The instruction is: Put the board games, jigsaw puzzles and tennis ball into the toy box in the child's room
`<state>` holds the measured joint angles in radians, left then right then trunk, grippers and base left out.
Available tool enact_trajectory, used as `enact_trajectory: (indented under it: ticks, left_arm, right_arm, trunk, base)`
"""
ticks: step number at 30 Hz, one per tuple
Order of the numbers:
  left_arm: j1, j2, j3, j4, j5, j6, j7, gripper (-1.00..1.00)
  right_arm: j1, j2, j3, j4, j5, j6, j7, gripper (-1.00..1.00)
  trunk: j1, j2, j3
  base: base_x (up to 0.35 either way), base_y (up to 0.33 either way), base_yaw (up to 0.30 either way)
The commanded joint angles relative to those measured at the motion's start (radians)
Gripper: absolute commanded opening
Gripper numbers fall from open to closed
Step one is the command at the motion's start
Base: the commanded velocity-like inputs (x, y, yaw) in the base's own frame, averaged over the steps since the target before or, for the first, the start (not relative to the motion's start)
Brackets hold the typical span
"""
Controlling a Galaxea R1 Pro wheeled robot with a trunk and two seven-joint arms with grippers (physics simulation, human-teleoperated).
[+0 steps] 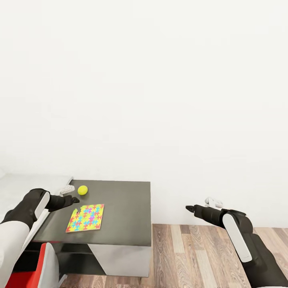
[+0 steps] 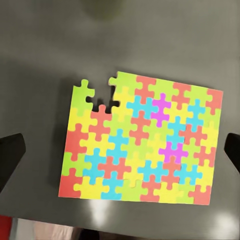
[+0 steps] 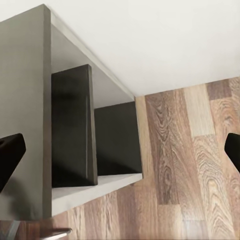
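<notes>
Bright yellow, pink, green, blue and orange pieces are making up the jigsaw puzzle (image 1: 85,218) that we are seeing flat on the dark grey end section of the table (image 1: 128,208). It is lying near the front edge of this dark top, a little turned against the edge. In our left wrist view the jigsaw puzzle (image 2: 142,137) is showing one gap in its border, where a piece is missing between a green corner piece and a yellow-green one.

Behind the puzzle, towards the wall, the tennis ball (image 1: 83,190) is resting on the same dark top, apart from the puzzle. Just beside the ball, in the head view, a small pale grey part of our left gripper is showing.

Our left gripper (image 1: 74,199) is hovering over the dark top, between the ball and the puzzle's far corner, and in the wrist view its two dark fingers (image 2: 11,155) are standing wide apart on both sides of the puzzle, touching nothing.

Our right gripper (image 1: 189,208) is hanging beside the table end, over the wooden floor (image 1: 208,248). Its fingers (image 3: 10,152) are also spread wide, with nothing between them, facing the open shelf (image 3: 95,145) under the desk.

A red and white chair (image 1: 34,268) is standing at the near left.
</notes>
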<state>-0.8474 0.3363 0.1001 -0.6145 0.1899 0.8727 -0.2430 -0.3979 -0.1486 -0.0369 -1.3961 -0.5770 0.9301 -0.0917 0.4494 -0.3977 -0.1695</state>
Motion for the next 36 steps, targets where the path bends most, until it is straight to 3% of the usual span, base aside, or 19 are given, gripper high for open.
enact_trajectory:
  ticks: [1, 31, 36]
  left_arm:
    - [-0.001, 0.0, 0.003, -0.001, 0.001, 0.006, -0.002, 1.0]
    - [-0.001, 0.001, 0.008, 0.001, 0.002, -0.003, -0.002, 1.0]
    - [-0.001, 0.002, 0.008, 0.005, 0.002, -0.041, -0.002, 1.0]
  right_arm:
    - [-0.001, 0.0, 0.0, -0.001, -0.011, 0.004, -0.01, 1.0]
    - [-0.001, 0.0, 0.0, 0.003, -0.011, 0.004, -0.01, 1.0]
    - [-0.001, 0.0, 0.0, 0.003, -0.011, 0.004, -0.01, 1.0]
  trunk:
    - [0.001, -0.002, -0.004]
    - [0.001, -0.002, -0.053]
    - [0.001, -0.002, -0.061]
  base:
    - [0.002, -0.002, 0.0]
    - [0.0, 0.0, 0.0]
    - [0.0, 0.0, 0.0]
